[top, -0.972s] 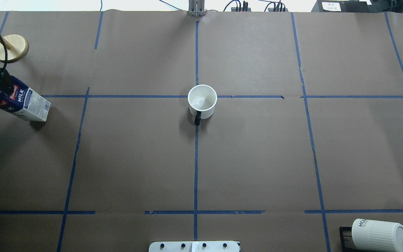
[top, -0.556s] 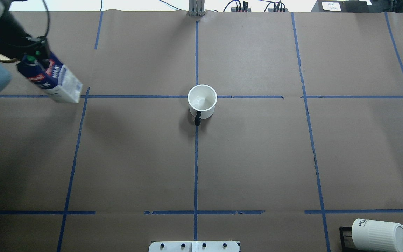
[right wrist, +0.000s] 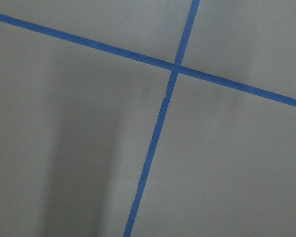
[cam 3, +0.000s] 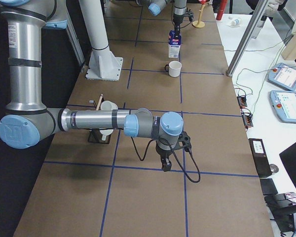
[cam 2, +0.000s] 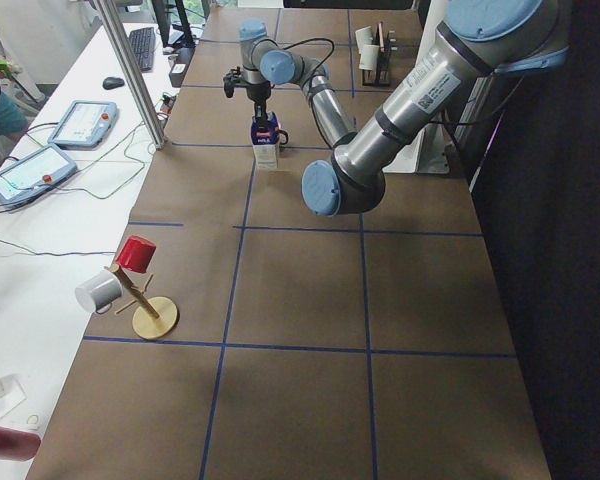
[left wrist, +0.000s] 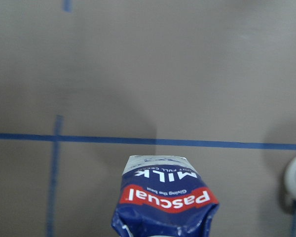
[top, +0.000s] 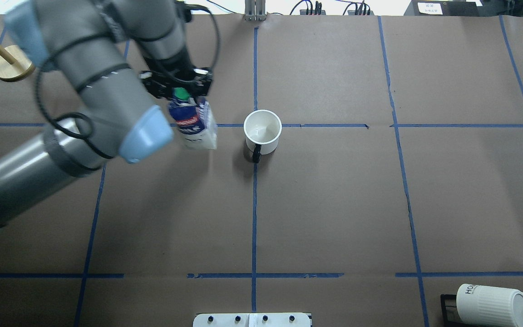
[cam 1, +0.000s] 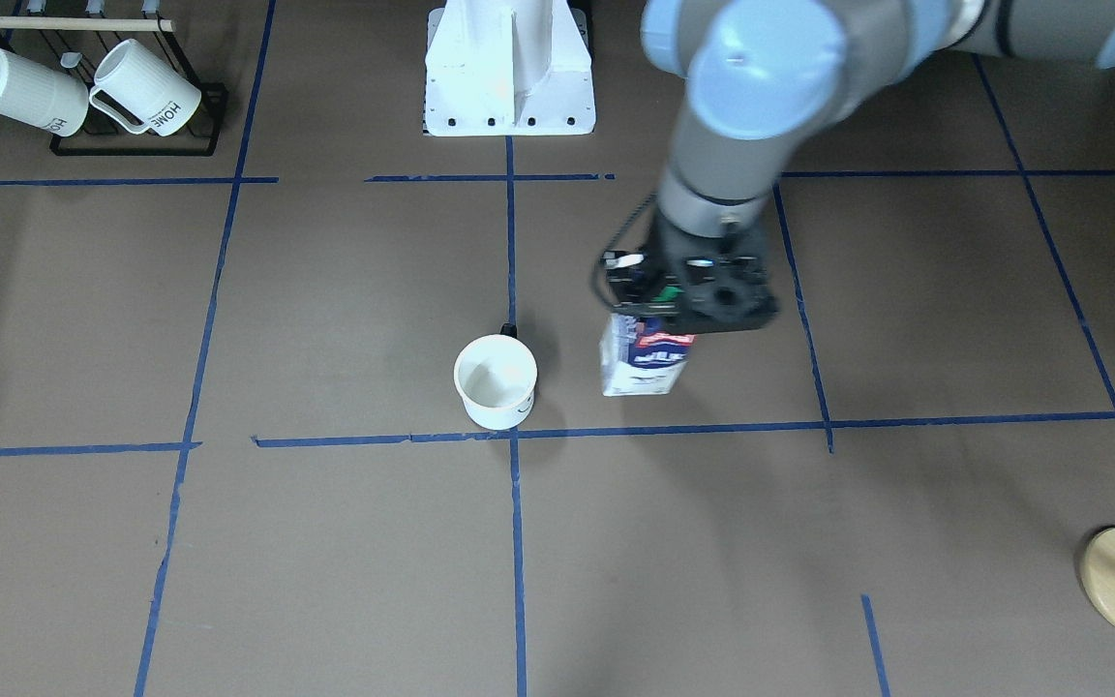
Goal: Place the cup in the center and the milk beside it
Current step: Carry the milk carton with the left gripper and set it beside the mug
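Right now my left gripper [top: 180, 93] is clamped on the gable top of the small dark blue milk carton w/ green cap and red "Pascual" label [top: 193, 126], jaws pinched on the ridge by the cap. Carton hangs roughly upright under the wrist, white lower part down; can't tell if its base touches the brown paper-covered tabletop [top: 334, 204]. It's near the smooth white mug w/ black handle [top: 262, 129], on my left of it, w/ a clear gap between them, not touching. In the left wrist cam the carton fills the bottom-centre and the mug's rim just shows at the right edge.

Mug stands upright, mouth up, on the crossing of blue tape lines in the middle of the table [cam 1: 515, 435], handle pointing back toward my base.

My right gripper [cam 3: 164, 167] hangs low over the paper well away from both, near another tape crossing; can't tell if it's wide or closed.

Two ribbed white "HOME" mugs [cam 1: 83, 92] sit on a black wire rack [cam 1: 136, 147] at the table corner on my right.
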Controlling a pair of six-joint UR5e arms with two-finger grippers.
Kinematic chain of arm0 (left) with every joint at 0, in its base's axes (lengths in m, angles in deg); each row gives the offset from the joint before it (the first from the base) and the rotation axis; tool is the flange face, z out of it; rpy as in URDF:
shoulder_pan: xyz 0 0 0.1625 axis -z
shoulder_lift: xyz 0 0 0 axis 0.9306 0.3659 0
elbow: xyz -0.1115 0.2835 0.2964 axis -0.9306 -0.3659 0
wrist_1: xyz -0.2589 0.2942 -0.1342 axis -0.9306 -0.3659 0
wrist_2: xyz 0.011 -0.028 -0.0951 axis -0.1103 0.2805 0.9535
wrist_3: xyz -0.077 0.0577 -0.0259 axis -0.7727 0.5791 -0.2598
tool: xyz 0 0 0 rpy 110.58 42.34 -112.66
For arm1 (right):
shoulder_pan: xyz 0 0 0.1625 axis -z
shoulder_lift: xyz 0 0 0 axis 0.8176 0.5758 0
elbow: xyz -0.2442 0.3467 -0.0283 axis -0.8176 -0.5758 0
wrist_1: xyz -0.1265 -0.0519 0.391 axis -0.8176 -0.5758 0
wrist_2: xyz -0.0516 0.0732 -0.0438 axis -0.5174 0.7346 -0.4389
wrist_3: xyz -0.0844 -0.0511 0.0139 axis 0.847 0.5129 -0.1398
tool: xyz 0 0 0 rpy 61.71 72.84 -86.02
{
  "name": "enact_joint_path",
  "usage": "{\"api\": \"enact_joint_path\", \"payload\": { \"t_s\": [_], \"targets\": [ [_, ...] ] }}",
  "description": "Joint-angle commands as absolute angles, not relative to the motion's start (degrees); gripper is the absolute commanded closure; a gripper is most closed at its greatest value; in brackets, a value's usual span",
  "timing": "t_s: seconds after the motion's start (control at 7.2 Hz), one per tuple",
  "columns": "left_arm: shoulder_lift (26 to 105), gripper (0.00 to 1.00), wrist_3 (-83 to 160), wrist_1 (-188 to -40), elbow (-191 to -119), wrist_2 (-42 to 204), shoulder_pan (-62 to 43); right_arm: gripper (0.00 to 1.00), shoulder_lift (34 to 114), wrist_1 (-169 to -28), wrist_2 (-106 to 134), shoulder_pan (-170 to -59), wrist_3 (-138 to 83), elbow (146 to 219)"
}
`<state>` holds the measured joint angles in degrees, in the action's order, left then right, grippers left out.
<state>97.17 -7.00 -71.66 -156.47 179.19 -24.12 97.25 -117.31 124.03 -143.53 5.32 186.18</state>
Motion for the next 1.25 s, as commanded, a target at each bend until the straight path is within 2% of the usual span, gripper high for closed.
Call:
{"api": "enact_joint_path", "payload": {
  "t_s": [0.0,0.56,0.69,0.83,0.97,1.11],
  "targets": [
    [100.89,0.55,-9.68,-74.94,-151.25,177.38,-26.87,0.0,97.34,-117.31,124.03,-143.53,5.24,186.24],
    [101.5,0.54,-9.59,-78.4,-146.93,177.03,-27.49,0.0,97.43,-117.31,124.11,-143.53,5.24,186.33],
    [101.5,0.5,-9.51,-78.4,-146.93,177.03,-27.75,0.0,97.43,-117.31,124.11,-143.53,5.24,186.41],
    [101.42,0.35,-9.33,-78.4,-146.93,177.03,-28.02,0.0,97.34,-117.31,124.11,-143.53,5.24,186.33],
    [101.33,0.09,-9.24,-78.4,-146.93,177.03,-28.02,0.0,97.34,-117.31,124.11,-143.53,5.24,186.33],
    [101.24,0.0,-9.42,-78.31,-147.02,177.03,-27.93,0.0,97.34,-117.31,124.03,-143.53,5.07,186.33]
  ]
}}
